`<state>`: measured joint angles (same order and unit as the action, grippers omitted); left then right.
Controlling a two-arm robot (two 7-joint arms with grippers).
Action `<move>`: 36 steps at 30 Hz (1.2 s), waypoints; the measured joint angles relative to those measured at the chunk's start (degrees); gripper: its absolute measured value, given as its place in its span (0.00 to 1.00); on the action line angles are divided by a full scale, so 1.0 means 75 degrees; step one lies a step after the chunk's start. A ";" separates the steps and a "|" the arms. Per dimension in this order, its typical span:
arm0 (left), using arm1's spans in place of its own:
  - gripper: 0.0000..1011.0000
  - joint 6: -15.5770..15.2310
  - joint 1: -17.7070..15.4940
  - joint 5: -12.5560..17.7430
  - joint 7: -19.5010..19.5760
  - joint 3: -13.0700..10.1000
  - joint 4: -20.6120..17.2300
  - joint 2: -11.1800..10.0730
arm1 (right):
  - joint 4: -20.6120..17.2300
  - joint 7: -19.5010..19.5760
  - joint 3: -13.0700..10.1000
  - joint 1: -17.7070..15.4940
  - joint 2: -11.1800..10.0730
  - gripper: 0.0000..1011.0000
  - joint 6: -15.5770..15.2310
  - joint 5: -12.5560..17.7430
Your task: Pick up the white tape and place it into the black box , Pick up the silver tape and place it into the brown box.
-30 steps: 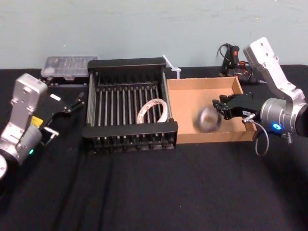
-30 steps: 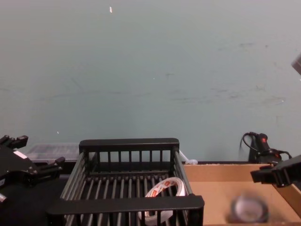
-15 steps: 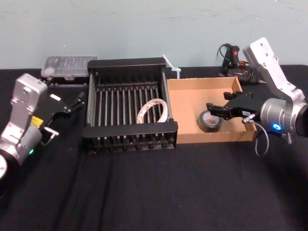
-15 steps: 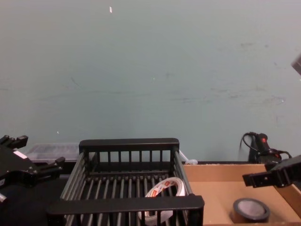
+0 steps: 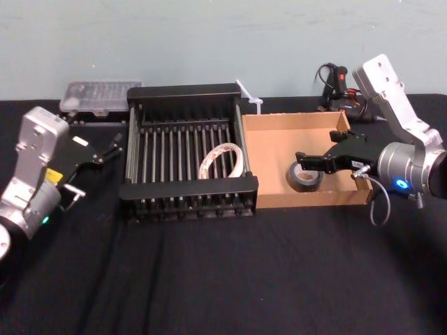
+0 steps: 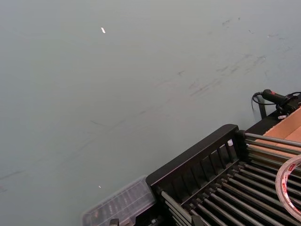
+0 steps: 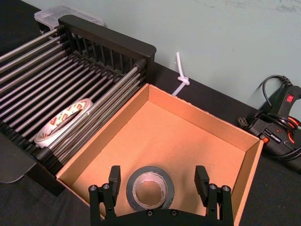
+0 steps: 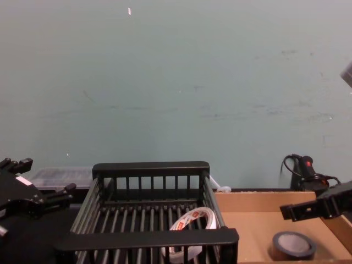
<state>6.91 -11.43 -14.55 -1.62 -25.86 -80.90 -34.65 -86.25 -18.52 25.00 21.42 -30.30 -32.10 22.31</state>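
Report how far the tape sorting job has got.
Both placements look done. The white tape lies in the black box, leaning on its bars. The silver tape lies flat on the floor of the brown box. The right gripper hangs open above it, holding nothing. The left gripper sits idle left of the black box. Nothing appears left.

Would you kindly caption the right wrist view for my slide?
Right gripper, fingers open, above the silver tape lying flat in the brown box.
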 joint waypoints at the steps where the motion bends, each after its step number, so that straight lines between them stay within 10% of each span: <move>1: 0.99 0.0000 0.0000 0.0000 0.0000 0.0000 0.0000 0.0000 | 0.0000 0.0000 -0.0008 -0.0006 0.0005 0.99 0.0004 -0.0003; 22: 0.99 0.0000 0.0000 0.0000 0.0000 0.0000 0.0000 0.0000 | -0.0204 0.1847 -0.0834 -0.1724 0.0823 0.99 0.3038 -0.1123; 36: 0.99 0.0000 0.0000 0.0000 0.0000 0.0000 0.0000 0.0000 | -0.0082 0.1834 -0.1055 -0.1931 0.0984 0.99 0.3201 -0.1201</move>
<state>6.91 -11.43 -14.55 -1.62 -25.86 -80.90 -34.65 -86.86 -4.76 17.09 6.94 -22.92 -8.10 13.31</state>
